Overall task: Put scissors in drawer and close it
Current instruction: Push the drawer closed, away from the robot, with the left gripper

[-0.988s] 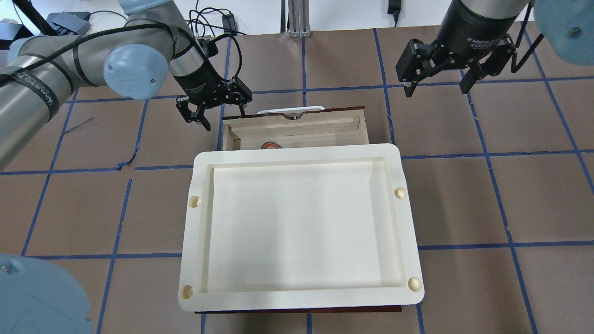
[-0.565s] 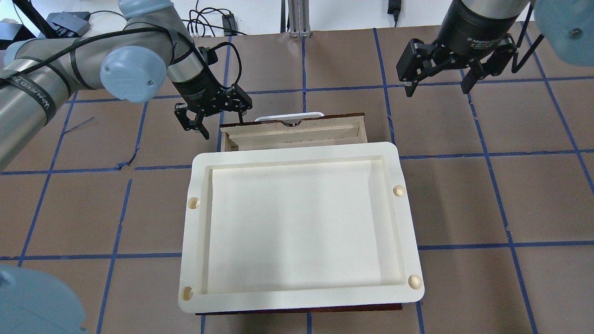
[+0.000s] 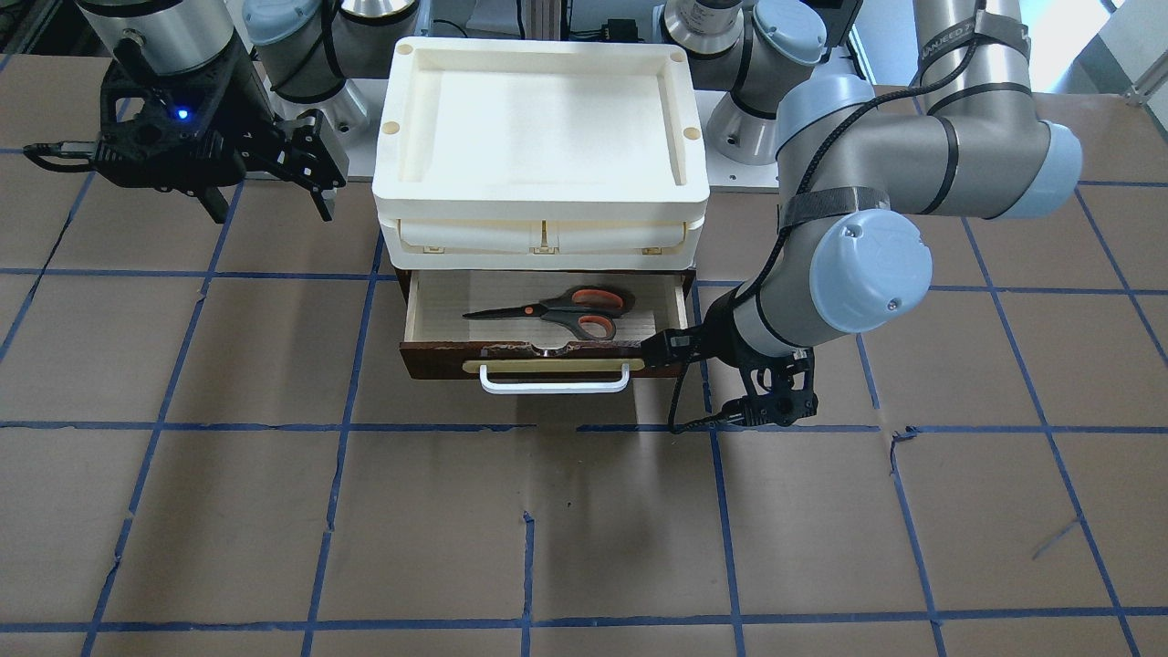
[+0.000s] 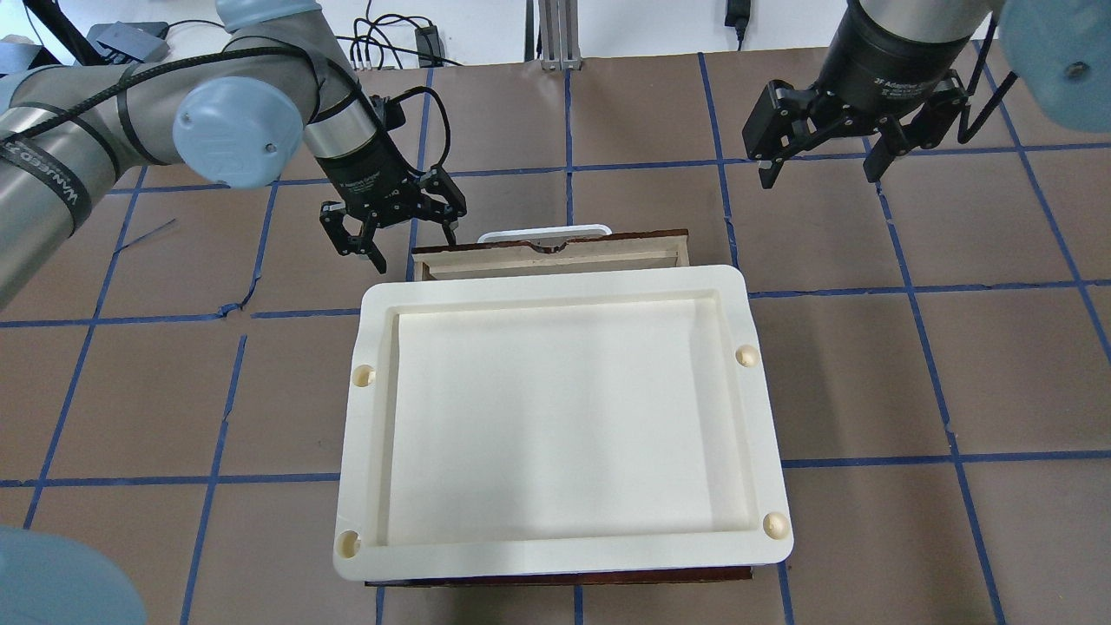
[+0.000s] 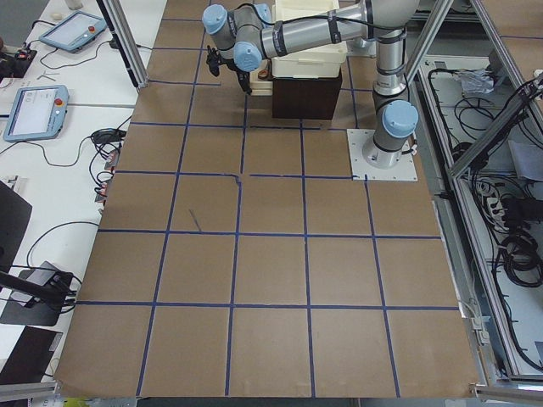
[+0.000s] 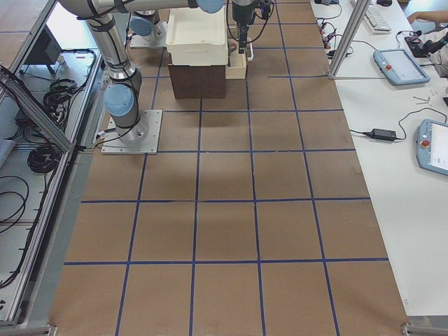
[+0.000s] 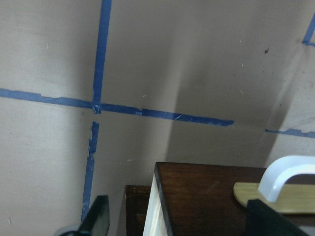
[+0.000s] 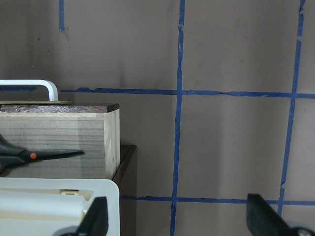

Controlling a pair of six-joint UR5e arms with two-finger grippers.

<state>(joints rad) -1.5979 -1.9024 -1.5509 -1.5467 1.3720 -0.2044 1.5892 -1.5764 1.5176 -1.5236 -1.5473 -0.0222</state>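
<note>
One scissors (image 3: 557, 310) inside one half-open drawer (image 3: 438, 360); left gripper (image 4: 415, 243), right gripper (image 4: 818, 178) spread.

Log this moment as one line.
scissors: inside drawer | drawer: partly open | left gripper: open, at drawer front | right gripper: open, away

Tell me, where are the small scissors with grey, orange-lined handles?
Front-facing view: the scissors lie flat inside the partly open pale-wood drawer, beneath the cream plastic tray-topped box.

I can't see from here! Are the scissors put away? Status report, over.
Both open: left pincer by drawer front corner, right pincer holding nothing. Inside drawer: scissors, lying flat. Drawer partly open, not closed yet.
</note>
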